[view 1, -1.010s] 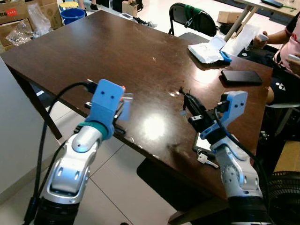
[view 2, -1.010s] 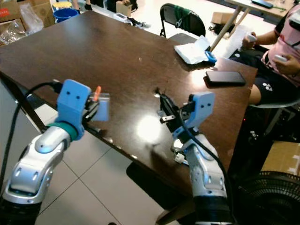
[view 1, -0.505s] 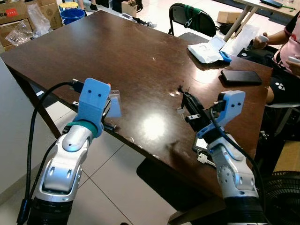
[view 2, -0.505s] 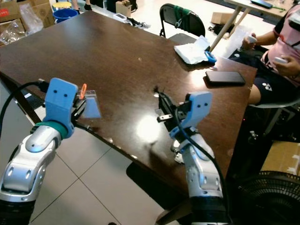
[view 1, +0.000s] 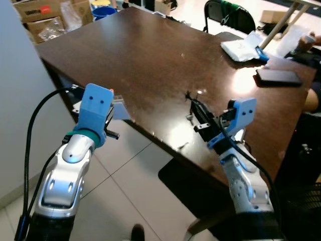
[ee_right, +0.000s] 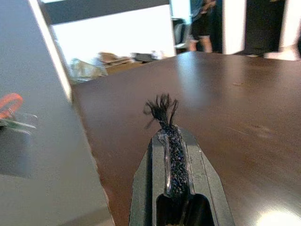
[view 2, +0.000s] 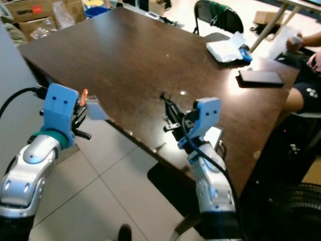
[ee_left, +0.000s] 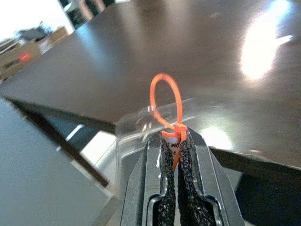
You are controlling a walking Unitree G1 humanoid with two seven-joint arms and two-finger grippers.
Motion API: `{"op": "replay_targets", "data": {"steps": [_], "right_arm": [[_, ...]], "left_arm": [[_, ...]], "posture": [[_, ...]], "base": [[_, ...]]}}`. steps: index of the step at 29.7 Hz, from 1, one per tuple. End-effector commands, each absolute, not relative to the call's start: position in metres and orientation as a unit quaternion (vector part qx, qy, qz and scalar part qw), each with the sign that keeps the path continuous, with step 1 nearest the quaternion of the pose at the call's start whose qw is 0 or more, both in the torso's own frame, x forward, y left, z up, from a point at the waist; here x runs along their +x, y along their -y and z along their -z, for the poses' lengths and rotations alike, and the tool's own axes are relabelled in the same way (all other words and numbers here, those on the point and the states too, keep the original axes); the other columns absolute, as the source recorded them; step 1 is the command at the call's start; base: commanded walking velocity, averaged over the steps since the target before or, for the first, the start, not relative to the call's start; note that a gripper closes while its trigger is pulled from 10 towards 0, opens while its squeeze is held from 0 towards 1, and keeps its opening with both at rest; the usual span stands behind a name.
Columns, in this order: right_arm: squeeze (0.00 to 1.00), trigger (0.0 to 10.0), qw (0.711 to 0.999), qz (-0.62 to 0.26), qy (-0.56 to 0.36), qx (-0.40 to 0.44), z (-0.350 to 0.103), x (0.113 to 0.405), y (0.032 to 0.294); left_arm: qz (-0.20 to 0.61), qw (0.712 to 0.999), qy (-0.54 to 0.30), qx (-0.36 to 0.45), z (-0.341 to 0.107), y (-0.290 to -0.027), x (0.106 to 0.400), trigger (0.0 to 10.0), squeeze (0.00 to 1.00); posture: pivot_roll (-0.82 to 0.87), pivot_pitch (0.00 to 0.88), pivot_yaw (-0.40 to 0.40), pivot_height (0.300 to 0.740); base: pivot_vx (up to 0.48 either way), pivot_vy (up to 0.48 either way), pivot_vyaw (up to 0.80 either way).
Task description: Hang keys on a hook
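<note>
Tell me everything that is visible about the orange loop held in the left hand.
The orange loop is a thin, plastic-looking strap bent into a narrow closed oval that stands upright above the left hand. Its lower end joins a small orange tag with dark letters, and the hand's two black textured fingers are shut on that tag. A clear, blurred plastic piece sits behind the loop. In the head view the loop is held in the air beside the near edge of the dark brown table, not touching it.
</note>
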State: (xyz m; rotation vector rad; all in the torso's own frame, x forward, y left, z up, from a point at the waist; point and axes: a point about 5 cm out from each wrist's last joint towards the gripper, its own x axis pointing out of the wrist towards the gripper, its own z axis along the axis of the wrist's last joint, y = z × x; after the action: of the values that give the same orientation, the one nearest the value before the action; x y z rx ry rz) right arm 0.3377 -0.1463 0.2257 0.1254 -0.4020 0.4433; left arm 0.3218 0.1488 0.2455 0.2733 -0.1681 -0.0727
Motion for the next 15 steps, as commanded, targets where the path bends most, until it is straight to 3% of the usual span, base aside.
{"op": "replay_targets", "data": {"steps": [1,15], "right_arm": [[0.00,10.0,0.954,-0.217,0.195,0.065,-0.2212,0.3362,0.1447],[0.00,10.0,0.955,-0.213,0.196,0.062,-0.2231,0.3375,0.1429]], "left_arm": [[0.028,0.987,0.075,0.139,-0.2401,-0.1531,0.3210,10.0,0.00],[0.027,0.987,0.077,0.140,-0.2408,-0.1534,0.3215,10.0,0.00]], "posture": [[0.07,0.146,0.065,0.740],[0.07,0.147,0.064,0.740]], "base": [[-0.386,0.000,0.00],[-0.389,0.000,0.00]]}}
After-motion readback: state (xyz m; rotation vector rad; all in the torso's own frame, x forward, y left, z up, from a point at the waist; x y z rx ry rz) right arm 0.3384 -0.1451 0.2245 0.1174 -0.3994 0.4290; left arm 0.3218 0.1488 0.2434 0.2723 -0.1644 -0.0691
